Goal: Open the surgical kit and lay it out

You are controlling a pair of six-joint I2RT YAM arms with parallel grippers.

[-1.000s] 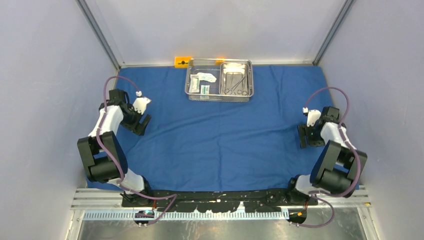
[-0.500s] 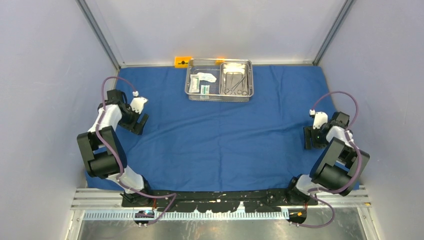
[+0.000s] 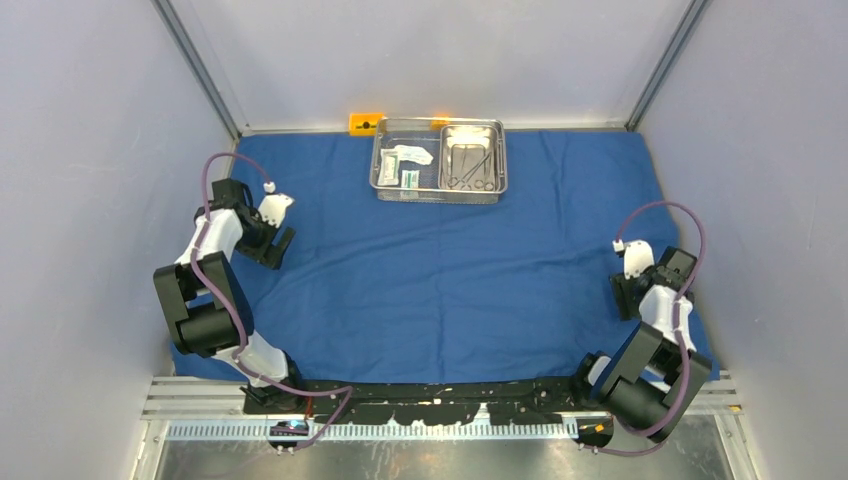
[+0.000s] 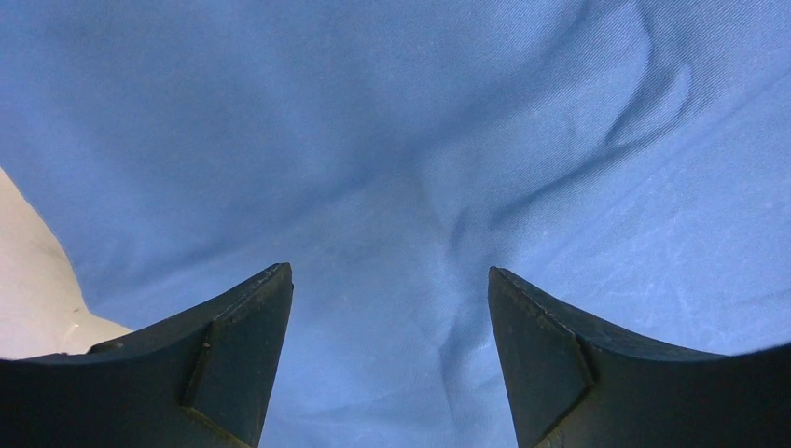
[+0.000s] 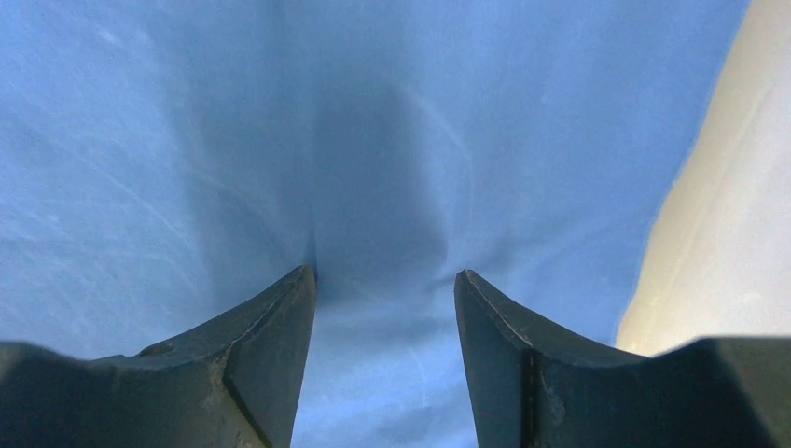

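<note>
Mesh basket [image 3: 438,197] sits far-centre on the flat blue wrap [image 3: 450,280], long axis left-right (tray [image 3: 462,138] in its right half). Left fingers [image 4: 244,327] open above wrap's left side; right fingers [image 5: 270,327] apart near its right edge.

We find an orange block [image 3: 366,122] at the foot of the grey back wall [image 3: 430,50], a smaller orange piece [image 3: 438,124] just right of it, the pale tabletop [image 5: 728,233] showing alongside
</note>
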